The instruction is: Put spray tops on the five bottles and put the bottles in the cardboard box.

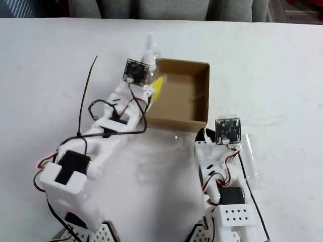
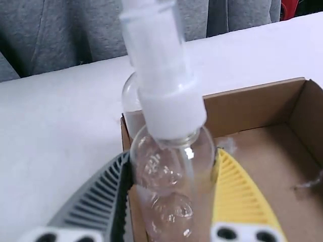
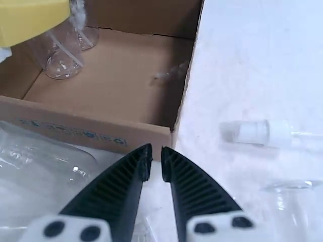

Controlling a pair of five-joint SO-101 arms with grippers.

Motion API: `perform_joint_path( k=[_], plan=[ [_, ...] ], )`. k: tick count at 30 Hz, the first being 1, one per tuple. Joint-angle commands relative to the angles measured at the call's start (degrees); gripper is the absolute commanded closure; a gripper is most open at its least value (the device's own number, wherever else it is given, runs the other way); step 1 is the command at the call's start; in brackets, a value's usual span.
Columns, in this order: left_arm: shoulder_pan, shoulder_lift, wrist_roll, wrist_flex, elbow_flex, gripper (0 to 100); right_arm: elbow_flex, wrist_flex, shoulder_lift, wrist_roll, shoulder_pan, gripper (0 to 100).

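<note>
**Item: capped bottle, in your left pincer.**
- Left pincer [image 2: 171, 169]: the grey and yellow fingers are clamped on the clear body of the bottle [image 2: 166, 201], one on each side. The white spray top [image 2: 161, 65] is already seated on its neck.
- Place: at the cardboard box [image 1: 174, 121], in the corner farthest from your right pincer. The bottle's base is inside the walls and low over the box floor. You cannot tell whether it touches.
- Long axis: close to upright, top leaning slightly away from the box's middle.
- Deciding relation: the box floor lies straight below the base, so the coming move looks like a short lowering and a release, not a carry.
- Neighbour: a second bottle [image 3: 88, 35] stands in the same corner, just beside the held one. Expect them to knock if you set down crooked.

**Item: right pincer [image 3: 155, 161].**
- State: the black fingers are nearly together, with nothing between them.
- Place: just outside the box's near wall.

**Items waiting on the table [image 1: 50, 60].**
- Loose spray top [image 3: 247, 132]: lies on its side, beyond the box's side wall.
- Lying bottle [image 3: 45, 156]: against the box's near wall.
- Your right arm is the nearer one to both.
</note>
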Motion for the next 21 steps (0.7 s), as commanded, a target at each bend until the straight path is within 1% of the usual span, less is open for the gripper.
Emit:
perform_joint_path(
  k=[1,5,11,21],
  plan=[
    [-0.92,-0.13,-0.79,-0.70,0.44,98,0.70,0.04,-0.40,0.62,0.75,98.1],
    [-1.01,-0.22,-0.79,-0.70,0.44,97,0.70,0.04,-0.40,0.62,0.75,98.1],
    [-1.89,-0.22,-0.53,-0.35,0.53,86,0.70,0.04,-0.40,0.62,0.75,98.1],
    [-2.15,-0.22,-0.53,-0.62,0.44,85,0.70,0.04,-0.31,0.62,0.75,98.1]
  ],
)
